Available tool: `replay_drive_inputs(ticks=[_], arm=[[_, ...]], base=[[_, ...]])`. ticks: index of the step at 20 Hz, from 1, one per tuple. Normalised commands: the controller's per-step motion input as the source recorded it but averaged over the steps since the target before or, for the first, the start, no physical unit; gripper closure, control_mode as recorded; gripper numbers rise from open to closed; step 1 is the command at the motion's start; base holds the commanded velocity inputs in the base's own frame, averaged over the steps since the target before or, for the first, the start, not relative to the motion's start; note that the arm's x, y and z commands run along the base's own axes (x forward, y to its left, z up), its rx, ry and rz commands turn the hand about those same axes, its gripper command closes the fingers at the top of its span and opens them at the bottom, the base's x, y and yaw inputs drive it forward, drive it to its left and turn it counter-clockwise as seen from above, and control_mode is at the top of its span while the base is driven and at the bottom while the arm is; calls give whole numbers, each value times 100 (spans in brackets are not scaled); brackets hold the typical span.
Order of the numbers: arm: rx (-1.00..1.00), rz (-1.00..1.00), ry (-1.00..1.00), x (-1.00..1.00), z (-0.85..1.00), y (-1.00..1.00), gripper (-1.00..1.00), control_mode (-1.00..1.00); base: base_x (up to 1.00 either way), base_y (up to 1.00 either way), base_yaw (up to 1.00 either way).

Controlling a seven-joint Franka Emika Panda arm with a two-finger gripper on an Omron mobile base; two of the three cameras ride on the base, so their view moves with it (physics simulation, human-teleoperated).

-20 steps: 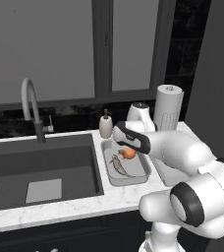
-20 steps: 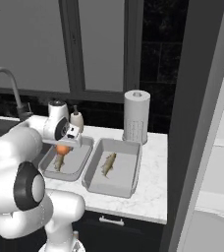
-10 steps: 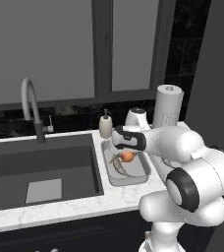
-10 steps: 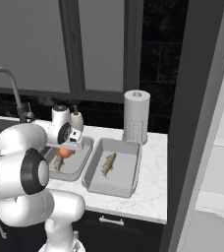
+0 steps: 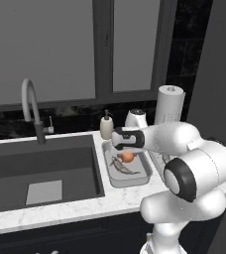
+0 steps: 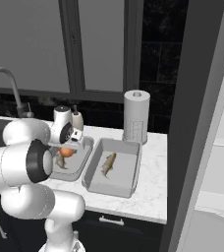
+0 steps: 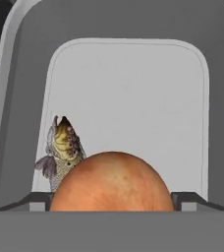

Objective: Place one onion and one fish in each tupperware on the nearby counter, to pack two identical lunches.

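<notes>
My gripper [image 5: 127,151] hangs over the left tupperware [image 5: 131,181], shut on the bright orange onion [image 5: 127,157]. From the hand, the onion [image 7: 112,182] sits between the two fingertips [image 7: 40,199] just above the container floor [image 7: 133,98]. One fish [image 7: 62,147] lies under and beside it in that tupperware [image 6: 72,176]. From the right base, the gripper [image 6: 69,147] and onion [image 6: 67,152] are above that fish [image 6: 60,161]. The second tupperware [image 6: 109,189] stands right beside it on the counter [image 6: 148,197] and holds the other fish [image 6: 108,164].
A dark sink basin [image 5: 40,173] with a curved faucet [image 5: 30,106] lies left of the containers. A soap dispenser [image 5: 105,128] stands behind them, a paper towel roll [image 6: 136,115] to the back right. A tall dark panel [image 6: 202,123] closes the counter's right end.
The arm has folded in closer to the base. The onion has stayed in the gripper over the left container, barely shifting.
</notes>
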Motion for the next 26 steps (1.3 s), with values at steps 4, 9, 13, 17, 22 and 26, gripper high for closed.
replay_drive_inputs(ticks=[4,9,13,17,22,26], arm=[[0,0,-4,-36,29,0,-100,-100],[-2,0,-15,-57,56,0,-100,-100],[-5,0,-7,-91,75,0,-100,-100],[-7,0,6,-82,88,-2,-100,-100],[-2,0,2,-86,92,-16,-100,-100],[0,0,0,-67,57,-4,-100,-100]], base=[[0,0,0],[0,0,0],[0,0,0],[0,0,0],[0,0,0],[0,0,0]])
